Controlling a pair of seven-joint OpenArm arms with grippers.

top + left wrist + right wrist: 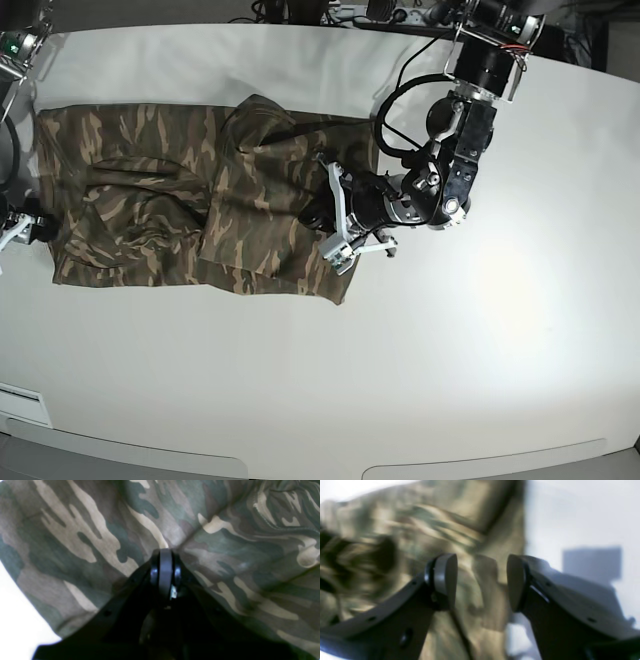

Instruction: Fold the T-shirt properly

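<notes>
Lying part-folded on the white table [480, 340], long axis left-right in base view: camouflage T-shirt [200, 215]. Right gripper [482, 580] hanging apart over cloth near its edge; left gripper [165, 555] pressing closed fingertips into fabric, grip on it unclear.

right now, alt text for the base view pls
A camouflage T-shirt lies partly folded on a white table, seen from above. The left gripper, shut, presses on the shirt's right end. The right gripper is partly in frame at the far left edge.
</notes>
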